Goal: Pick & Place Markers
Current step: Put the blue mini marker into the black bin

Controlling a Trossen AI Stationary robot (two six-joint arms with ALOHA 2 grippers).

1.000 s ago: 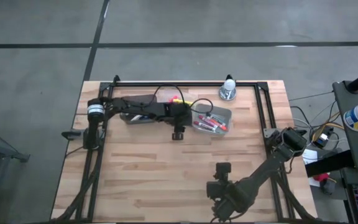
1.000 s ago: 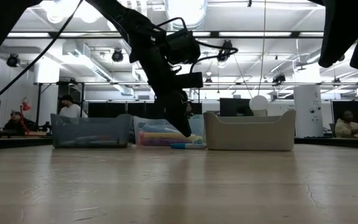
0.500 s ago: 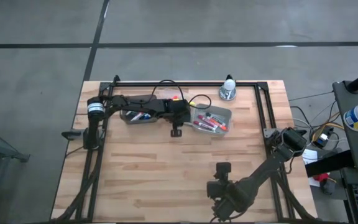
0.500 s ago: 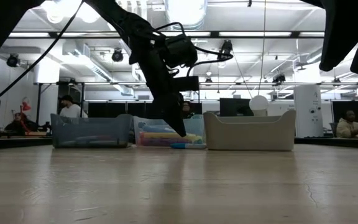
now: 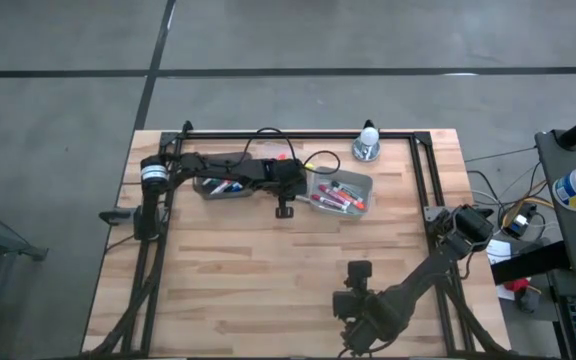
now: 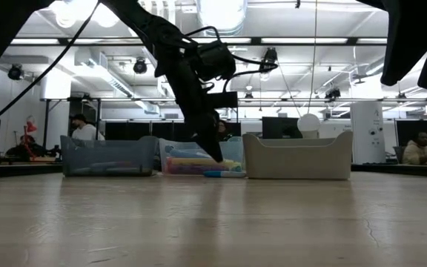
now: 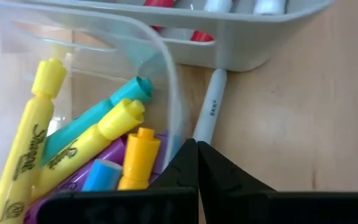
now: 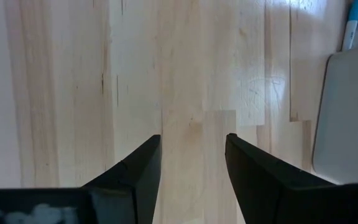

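Observation:
My left gripper (image 7: 196, 149) is shut, its tips down between a clear bin (image 7: 164, 67) of yellow, teal and purple markers (image 7: 114, 127) and a grey bin (image 7: 247, 51) of red-capped markers (image 5: 336, 198). A white marker (image 7: 209, 109) lies flat on the table in the gap between the two bins, and its near end runs under my fingertips. In the low view the same gripper (image 6: 217, 157) slants down just above that marker (image 6: 224, 174). My right gripper (image 8: 192, 146) hangs open over bare wood near the table's near edge, holding nothing. My left gripper's shut fingertips (image 7: 188, 163) stand over the white marker's near end (image 7: 199, 132), beside the clear bin's wall, slanting down from the table's left. They hide the spot. I cannot tell whether they touch the marker or the bin. The marker lies flat on the table.
A dark grey bin (image 5: 215, 190) with a few markers stands left of the others under the left arm. A white bulb on a round base (image 5: 367, 146) sits at the far edge. Black frame rails (image 5: 423, 170) run along the table's sides. Wide bare wood (image 5: 248, 270) lies nearer.
My left gripper has shut beside the clear bin and drawn slightly toward the far edge. The white marker still lies on the table where it was.

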